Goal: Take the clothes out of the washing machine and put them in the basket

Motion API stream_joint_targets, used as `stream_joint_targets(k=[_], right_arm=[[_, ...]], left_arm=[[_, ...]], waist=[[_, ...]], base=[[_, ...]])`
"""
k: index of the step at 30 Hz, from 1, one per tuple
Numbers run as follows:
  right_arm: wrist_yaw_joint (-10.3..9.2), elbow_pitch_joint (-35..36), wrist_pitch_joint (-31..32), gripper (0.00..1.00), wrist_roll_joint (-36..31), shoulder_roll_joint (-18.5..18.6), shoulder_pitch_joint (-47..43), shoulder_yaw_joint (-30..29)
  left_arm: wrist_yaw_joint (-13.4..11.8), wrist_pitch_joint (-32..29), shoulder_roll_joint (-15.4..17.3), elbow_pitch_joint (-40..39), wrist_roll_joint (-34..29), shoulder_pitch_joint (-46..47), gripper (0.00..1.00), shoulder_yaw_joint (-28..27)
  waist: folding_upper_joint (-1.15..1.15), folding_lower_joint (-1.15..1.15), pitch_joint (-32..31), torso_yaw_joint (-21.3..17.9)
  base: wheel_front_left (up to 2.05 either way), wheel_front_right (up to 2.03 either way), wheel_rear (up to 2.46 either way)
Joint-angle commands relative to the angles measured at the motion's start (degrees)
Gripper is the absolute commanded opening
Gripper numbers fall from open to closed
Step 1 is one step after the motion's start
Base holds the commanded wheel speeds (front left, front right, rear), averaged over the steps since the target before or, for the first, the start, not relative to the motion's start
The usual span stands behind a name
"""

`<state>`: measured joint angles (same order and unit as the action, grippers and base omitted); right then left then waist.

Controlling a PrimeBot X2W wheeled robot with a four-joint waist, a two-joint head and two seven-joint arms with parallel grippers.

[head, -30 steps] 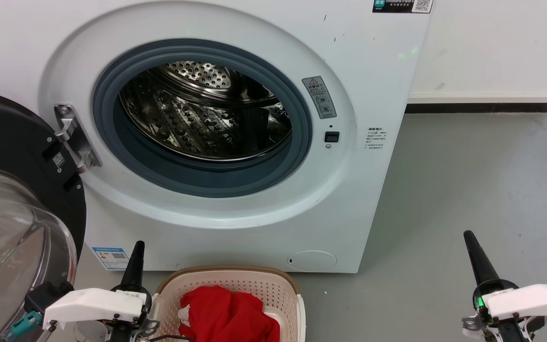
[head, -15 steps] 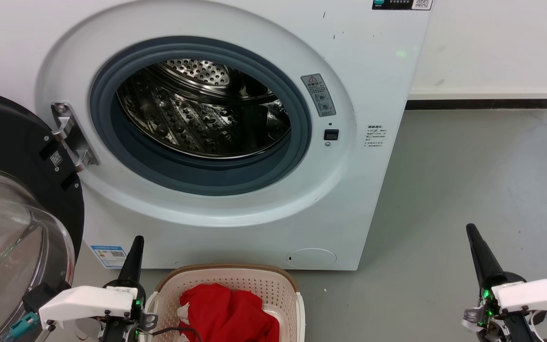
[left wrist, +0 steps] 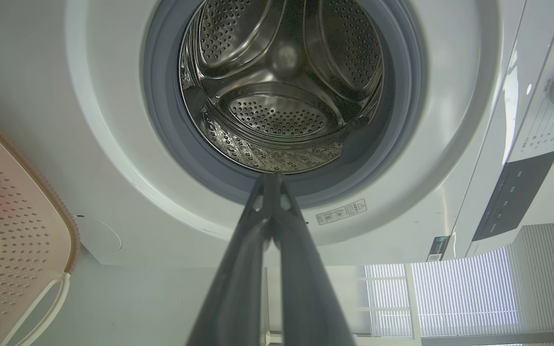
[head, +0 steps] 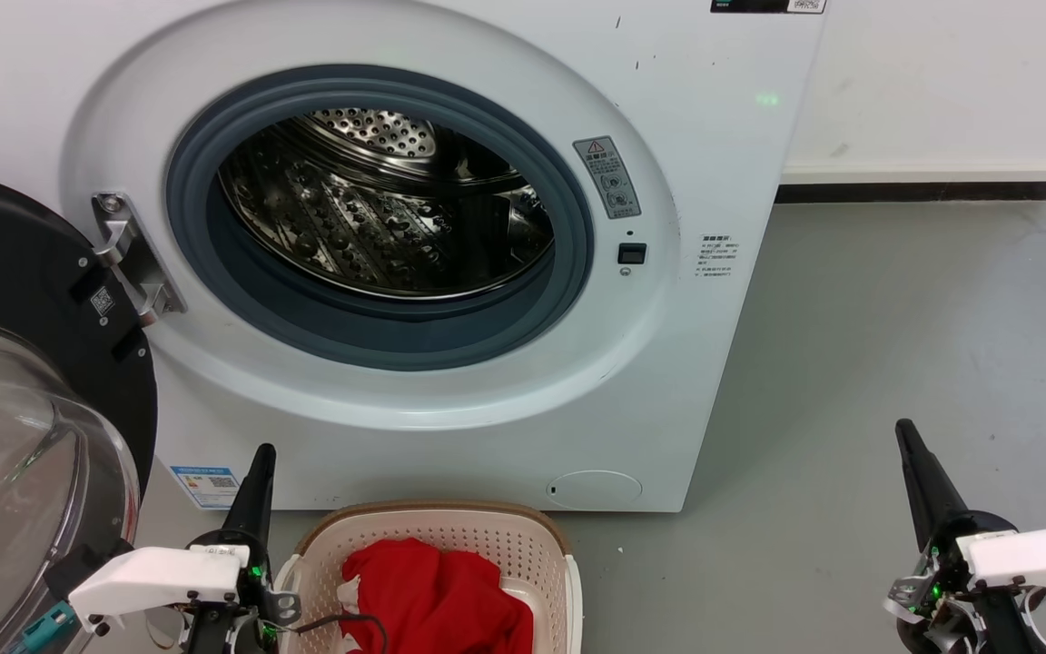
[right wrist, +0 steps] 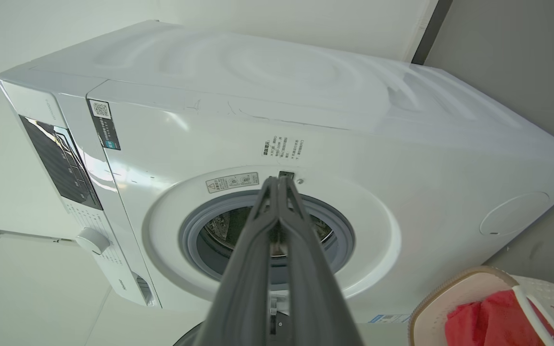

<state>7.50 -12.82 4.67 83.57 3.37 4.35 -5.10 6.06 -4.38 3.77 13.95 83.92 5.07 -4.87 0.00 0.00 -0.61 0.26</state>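
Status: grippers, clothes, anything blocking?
Left gripper shut, empty; right gripper shut, empty. Clothes in basket; none seen in washing machine. Door open, nothing blocking.

Soft, even light is filling the room, and the washing machine (head: pixel 686 136) is casting a faint shadow onto the grey floor (head: pixel 895 345) beside it. Highlights are glinting off the steel drum (head: pixel 369 218), pale reflections are washing over the glass door (head: pixel 14 472), bluish daylight is glowing through blinds (left wrist: pixel 464 293), and both wrist views are bending the machine's edges.
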Motion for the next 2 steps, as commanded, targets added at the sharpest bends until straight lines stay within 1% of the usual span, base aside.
stream_joint_targets(k=[1, 2], right_arm=[[-0.01, -0.1, 0.4, 0.0, 1.2, 0.1, 1.0, -0.2], [-0.01, -0.1, 0.4, 0.0, 1.6, 0.1, 1.1, -0.2]], left_arm=[[0.5, -0.3, -0.1, -0.1, 1.0, 1.1, 0.0, -0.4], [0.5, -0.4, -0.1, -0.1, 1.4, 1.1, 0.0, -0.4]], waist=[[0.0, 0.0, 0.0, 0.0], [0.0, 0.0, 0.1, 0.0]], base=[[0.0, 0.0, 0.0], [0.0, 0.0, 0.0]])
